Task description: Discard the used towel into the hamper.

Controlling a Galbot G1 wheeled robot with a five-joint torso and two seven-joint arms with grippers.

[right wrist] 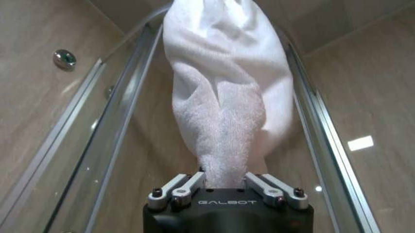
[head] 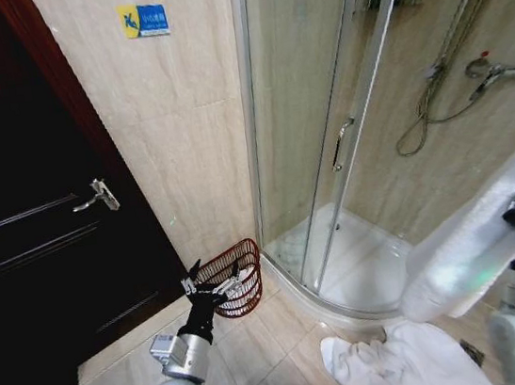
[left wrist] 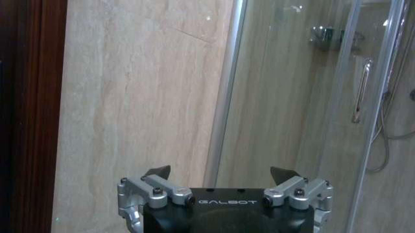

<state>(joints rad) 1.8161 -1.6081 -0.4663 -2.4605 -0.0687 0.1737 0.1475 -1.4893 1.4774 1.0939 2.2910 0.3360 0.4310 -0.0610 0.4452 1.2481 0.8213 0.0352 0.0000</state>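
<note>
In the head view, the hamper (head: 234,278) is seen standing on the tiled floor (head: 277,342) at the foot of the beige wall (head: 186,154), between the dark door (head: 35,231) and the curved shower enclosure (head: 346,143); it lies forward and to the left of the robot. The left claw (head: 214,282) is held open and empty directly in front of the hamper, overlapping its rim, so the left arm is by far the nearer one. The right arm is raised at the right edge, well apart from the hamper; more white cloth (head: 403,363) is piled on the floor below it, and whether this is joined to the gripped towel cannot be told. The carry is judged to run leftward across the robot's front, with the left arm standing in that path. In the left wrist view, the left claw is confirmed with its jaws spread wide and nothing between them, facing the wall and the shower's glass door handle (left wrist: 360,92). In the right wrist view, the right claw (right wrist: 226,183) is closed on the white towel (right wrist: 227,87), whose long axis runs straight out from the fingertips, with the glass frame of the enclosure close on either side.
</note>
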